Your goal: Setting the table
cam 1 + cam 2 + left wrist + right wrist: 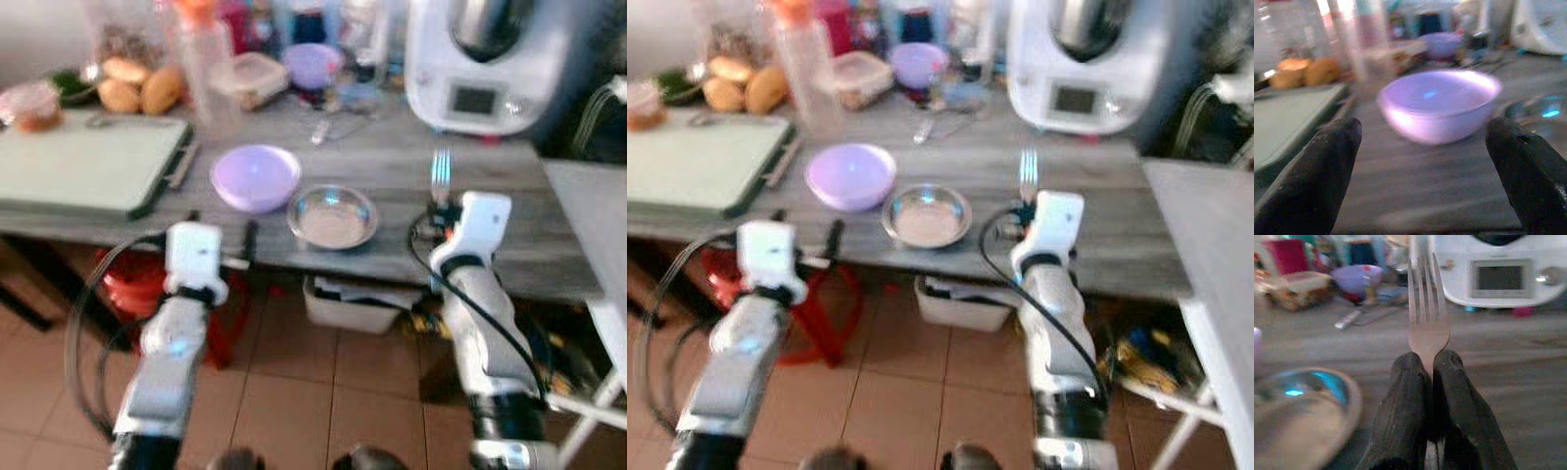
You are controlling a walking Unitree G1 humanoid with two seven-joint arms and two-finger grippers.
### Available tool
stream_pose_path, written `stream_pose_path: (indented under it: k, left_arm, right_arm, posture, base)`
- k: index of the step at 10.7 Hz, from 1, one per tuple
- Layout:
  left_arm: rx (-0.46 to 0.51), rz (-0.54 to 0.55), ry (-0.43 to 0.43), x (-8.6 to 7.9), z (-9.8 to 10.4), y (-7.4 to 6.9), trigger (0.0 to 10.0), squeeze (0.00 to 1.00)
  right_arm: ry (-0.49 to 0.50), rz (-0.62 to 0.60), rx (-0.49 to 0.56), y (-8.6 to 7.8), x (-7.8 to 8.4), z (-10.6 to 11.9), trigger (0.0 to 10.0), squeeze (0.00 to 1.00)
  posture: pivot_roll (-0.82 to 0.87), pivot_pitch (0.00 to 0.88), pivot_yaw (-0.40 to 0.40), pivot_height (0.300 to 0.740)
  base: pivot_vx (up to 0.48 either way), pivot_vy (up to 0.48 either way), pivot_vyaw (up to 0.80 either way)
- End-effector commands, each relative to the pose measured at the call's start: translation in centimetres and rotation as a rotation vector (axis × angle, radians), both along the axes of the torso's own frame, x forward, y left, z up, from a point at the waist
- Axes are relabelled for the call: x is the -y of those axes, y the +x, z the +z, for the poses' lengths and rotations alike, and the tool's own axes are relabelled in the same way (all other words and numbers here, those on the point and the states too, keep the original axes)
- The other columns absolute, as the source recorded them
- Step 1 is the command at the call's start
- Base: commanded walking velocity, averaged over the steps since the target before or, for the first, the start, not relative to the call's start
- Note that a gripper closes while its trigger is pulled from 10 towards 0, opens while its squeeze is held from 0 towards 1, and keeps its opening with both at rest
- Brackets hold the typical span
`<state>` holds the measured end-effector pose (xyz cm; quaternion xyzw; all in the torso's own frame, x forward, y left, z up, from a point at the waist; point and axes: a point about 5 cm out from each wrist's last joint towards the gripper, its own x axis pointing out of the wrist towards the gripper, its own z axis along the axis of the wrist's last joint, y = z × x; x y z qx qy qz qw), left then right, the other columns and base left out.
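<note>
Grey wood-grain bench (392, 162) carries a half-laid place near its front edge: a lilac bowl (256, 177) and, just beside it toward the right end, a shallow steel dish (332, 216). By the look of things, these two are already set down, and the cutlery is what remains.

That cutlery is a fork (1425, 318), pinched at its handle between the pressed-together jaws of the right gripper (1431, 364). Its tines point toward the back of the bench, where a white kitchen machine (485, 59) stands. The fork is held above the bench beside the dish, on the side toward the right end, so laying it there seems the step in hand.

The left gripper (1422, 147) hovers at the front edge with its jaws spread wide and nothing between them; the lilac bowl sits straight ahead of the fingers (1317, 171), apart from them. A pale green cutting board (83, 162) lies toward the left end.
</note>
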<state>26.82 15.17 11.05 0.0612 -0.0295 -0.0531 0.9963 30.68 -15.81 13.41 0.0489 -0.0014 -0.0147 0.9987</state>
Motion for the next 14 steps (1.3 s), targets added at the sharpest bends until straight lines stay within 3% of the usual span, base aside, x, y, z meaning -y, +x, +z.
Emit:
stream_pose_path:
  k: [1,8,10,11,14]
  left_arm:
    - [-0.008,0.004,0.006,-0.2,-0.1,-0.4,10.0,0.00]
    - [-0.048,0.003,0.033,-1.2,-0.1,-1.7,10.0,0.00]
    - [-0.066,-0.008,0.051,-1.5,0.1,-2.5,10.0,0.00]
    - [-0.088,-0.029,0.064,-1.7,0.0,-3.1,10.0,0.00]
    - [-0.111,-0.054,0.076,-2.0,0.5,-3.8,10.0,0.00]
  right_arm:
    - [0.004,-0.016,0.003,0.0,0.2,0.1,10.0,0.00]
    - [0.053,-0.083,-0.083,2.2,3.6,-0.3,10.0,0.00]
    - [0.094,-0.105,-0.082,2.8,3.9,0.0,10.0,0.00]
    - [0.185,-0.139,-0.107,3.4,3.8,-0.3,10.0,0.00]
    - [0.297,-0.142,-0.144,4.4,2.9,-0.7,10.0,0.00]
  posture:
    - [0.03,0.000,0.014,0.740]
    - [0.06,0.000,0.041,0.740]
    - [0.08,0.001,0.061,0.740]
    - [0.10,0.025,0.080,0.740]
    - [0.12,0.058,0.096,0.740]
  base:
    - [0.000,0.000,-0.80]
    - [0.000,0.000,0.00]
    - [0.000,0.000,0.00]
    - [0.000,0.000,0.00]
    - [0.000,0.000,0.00]
